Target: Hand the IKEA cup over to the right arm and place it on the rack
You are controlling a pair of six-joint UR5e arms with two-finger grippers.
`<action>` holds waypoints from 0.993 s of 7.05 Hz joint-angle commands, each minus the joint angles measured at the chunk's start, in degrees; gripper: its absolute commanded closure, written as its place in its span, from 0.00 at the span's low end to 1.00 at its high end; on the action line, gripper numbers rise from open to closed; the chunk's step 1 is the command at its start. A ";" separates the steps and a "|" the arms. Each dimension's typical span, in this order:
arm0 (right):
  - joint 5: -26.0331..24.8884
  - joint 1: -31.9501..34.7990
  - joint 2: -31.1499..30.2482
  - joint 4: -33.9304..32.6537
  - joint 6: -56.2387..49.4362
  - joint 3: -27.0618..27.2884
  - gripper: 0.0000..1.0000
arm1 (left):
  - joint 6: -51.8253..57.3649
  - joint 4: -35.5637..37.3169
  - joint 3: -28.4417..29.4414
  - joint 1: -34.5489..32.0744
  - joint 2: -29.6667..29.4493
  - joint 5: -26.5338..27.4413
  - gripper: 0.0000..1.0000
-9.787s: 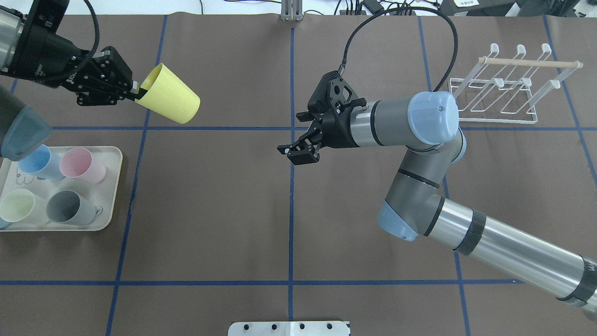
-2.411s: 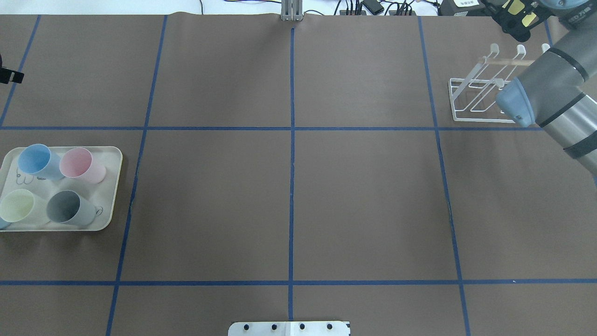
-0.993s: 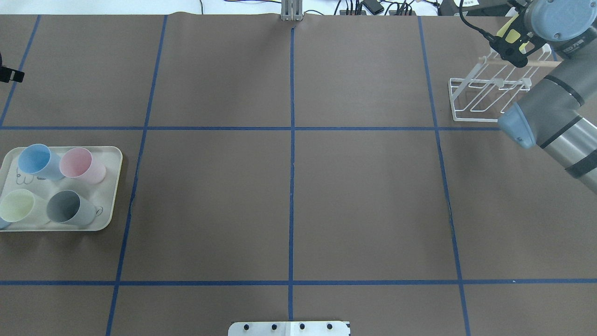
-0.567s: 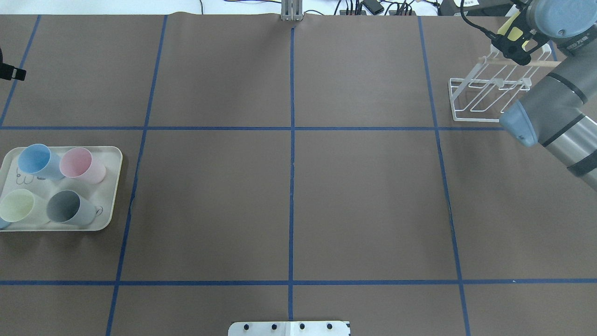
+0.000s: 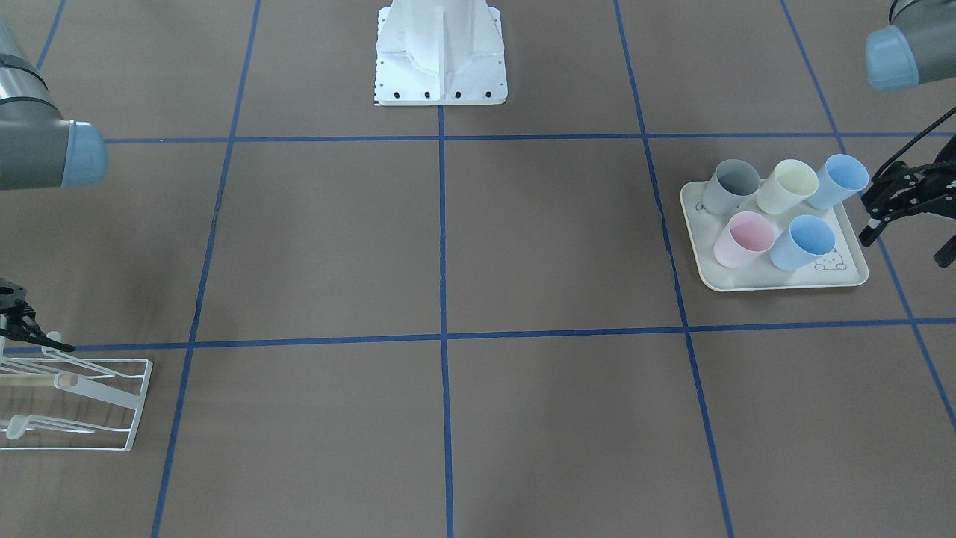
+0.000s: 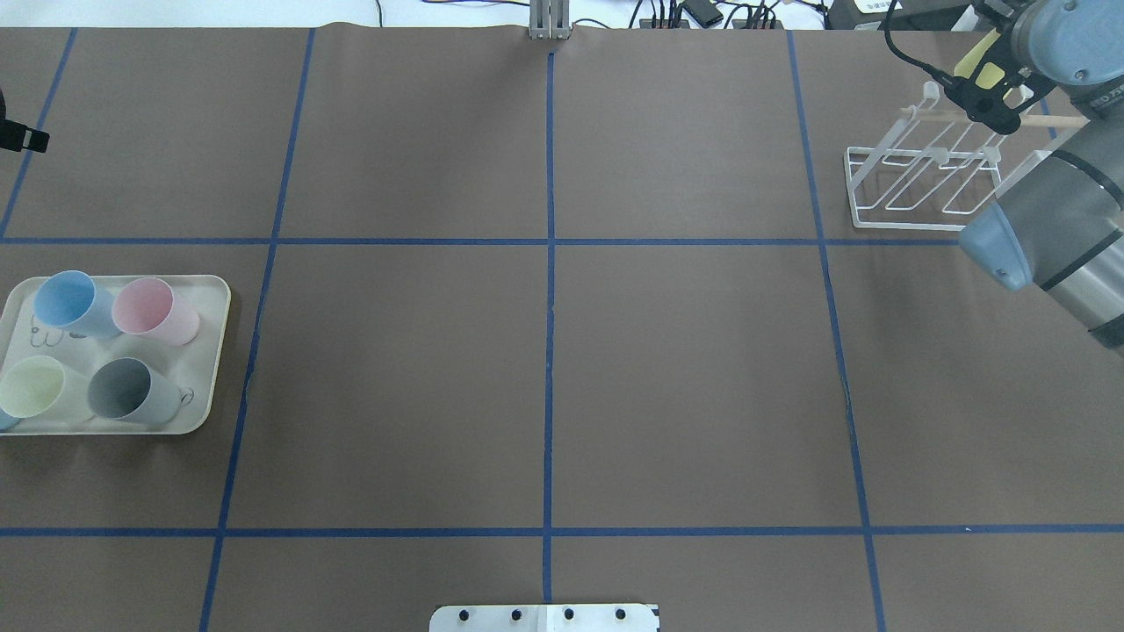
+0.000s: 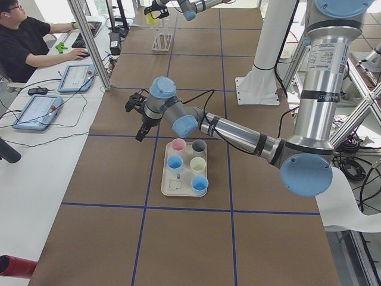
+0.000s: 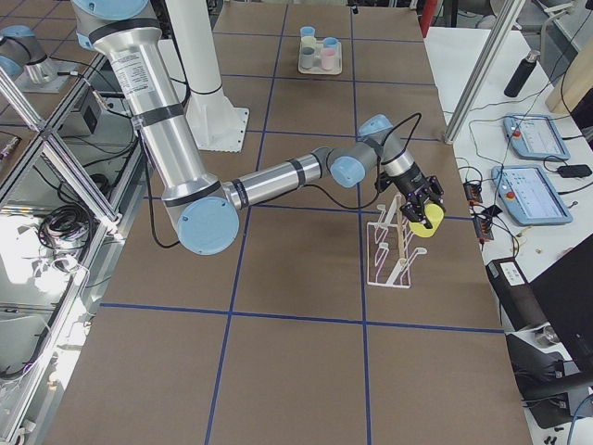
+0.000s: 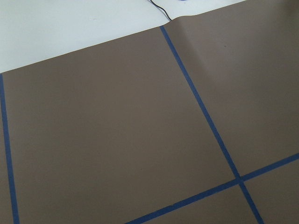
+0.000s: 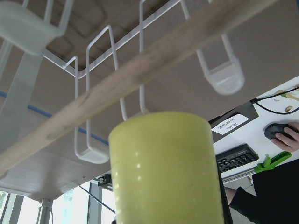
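Right gripper (image 6: pixel 988 88) is pinching the pale yellow plastic cup (image 6: pixel 976 60), held in the air over the far side of the small white wire rack (image 6: pixel 918 175) at the right far corner of the brown table (image 6: pixel 685 377); the cup is not on a prong yet. In the wrist view the cup body sits just beside the light wooden rod (image 10: pixel 140 77), and I cannot tell if they touch. Main risk: the cup's mouth is not lined up with a rounded prong tip (image 10: pixel 225 79), so the rim catches on the tip or the rod and the cup twists in the pinch or pops out. The rack looks light, so a sideways push from the cup could slide or tip it. Letting go too early is likely to drop the cup between the wires or off the far table edge. The smooth tapered wall may also slip if the grip is shallow. Left gripper (image 5: pixel 905 250) is spread and empty, hanging beside the cream tray (image 6: pixel 105 426) of pastel cups (image 6: pixel 154 309), well apart from the rack, so no clash looks likely there.
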 commanded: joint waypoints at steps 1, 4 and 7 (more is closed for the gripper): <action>-0.37 -0.27 -1.23 0.29 0.58 -0.07 0.57 | 0.24 0.00 0.23 0.00 0.00 0.00 0.00; -0.72 -2.02 -1.15 0.47 1.90 -0.51 0.55 | 0.42 0.00 0.31 0.00 0.00 0.00 0.00; -2.03 -3.60 -1.33 0.65 1.38 -1.65 0.27 | 0.42 0.00 0.32 0.00 0.00 0.00 0.00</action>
